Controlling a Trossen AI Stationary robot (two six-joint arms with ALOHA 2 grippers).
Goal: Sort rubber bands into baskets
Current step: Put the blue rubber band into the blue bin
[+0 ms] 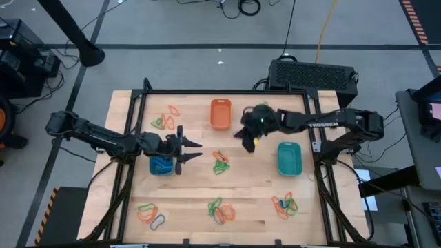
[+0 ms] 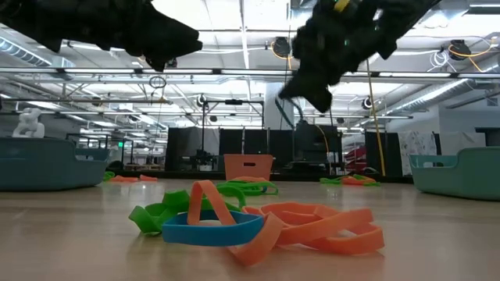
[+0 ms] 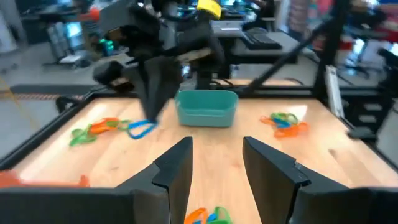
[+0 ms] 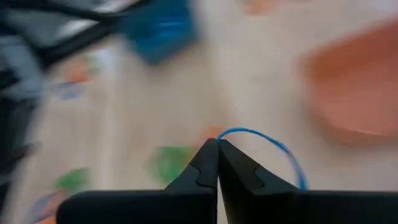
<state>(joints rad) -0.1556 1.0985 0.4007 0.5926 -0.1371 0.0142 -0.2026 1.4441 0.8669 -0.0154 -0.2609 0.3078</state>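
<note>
My right gripper (image 1: 248, 143) hangs above the table between the orange basket (image 1: 220, 114) and the teal basket (image 1: 289, 158), slanting down, shut on a thin blue rubber band (image 4: 264, 138). A pile of green and orange rubber bands (image 1: 220, 163) lies on the table below and left of it. My left gripper (image 1: 198, 151) stands open and level above the table, just right of the blue basket (image 1: 161, 165), with nothing between its fingers. More rubber band piles lie at the far left (image 1: 165, 121) and along the near edge (image 1: 220, 211). My right gripper pinches the blue rubber band between its two fingertips (image 4: 210, 160), on a short stretch of the loop (image 4: 225, 133). The fingers slant down from the table's right. The remaining loop arcs out free beyond the tips, lifted clear of the table.
Two more band piles lie at the near left (image 1: 150, 213) and near right (image 1: 284, 203). A dark frame rail (image 1: 227, 91) borders the wooden table top. A black box (image 1: 313, 74) stands behind the far edge.
</note>
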